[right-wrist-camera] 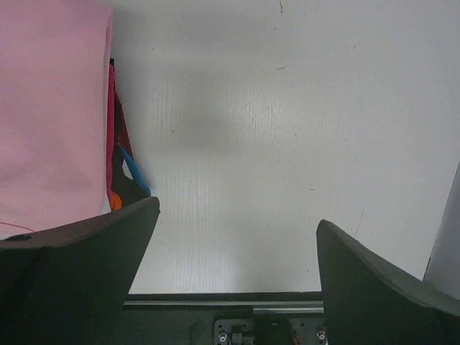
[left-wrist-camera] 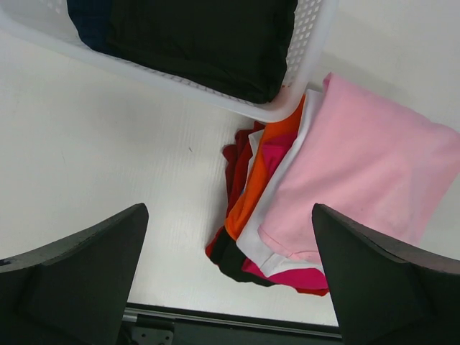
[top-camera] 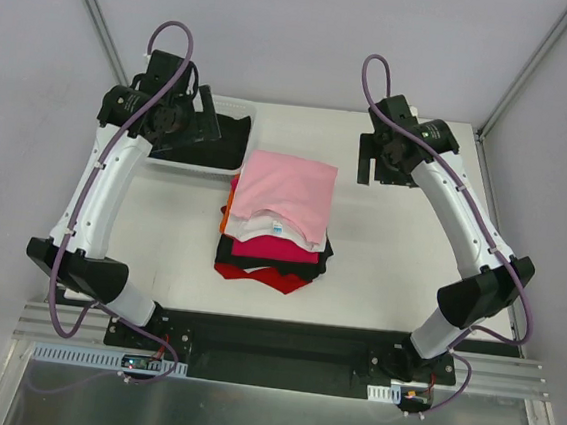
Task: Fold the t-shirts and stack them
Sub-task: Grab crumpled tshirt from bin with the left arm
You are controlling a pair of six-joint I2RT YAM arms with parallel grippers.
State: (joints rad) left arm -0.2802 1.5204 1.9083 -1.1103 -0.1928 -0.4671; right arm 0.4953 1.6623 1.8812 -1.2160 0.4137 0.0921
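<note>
Top external: t-shirts (top-camera: 277, 227) stacked, pink t-shirt (top-camera: 287, 193) on top.
Left gripper (top-camera: 204, 124): jaws spread, holding nothing, by basket (top-camera: 248, 134).
Right gripper (top-camera: 378, 168): jaws spread, holding nothing.

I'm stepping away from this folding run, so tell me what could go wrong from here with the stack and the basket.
The stack is staggered, with the pink t-shirt overhanging lower layers; adding another could tip it. The basket sits right beside the stack, so lifting the black t-shirt out with the left gripper may drag across the pile.
</note>
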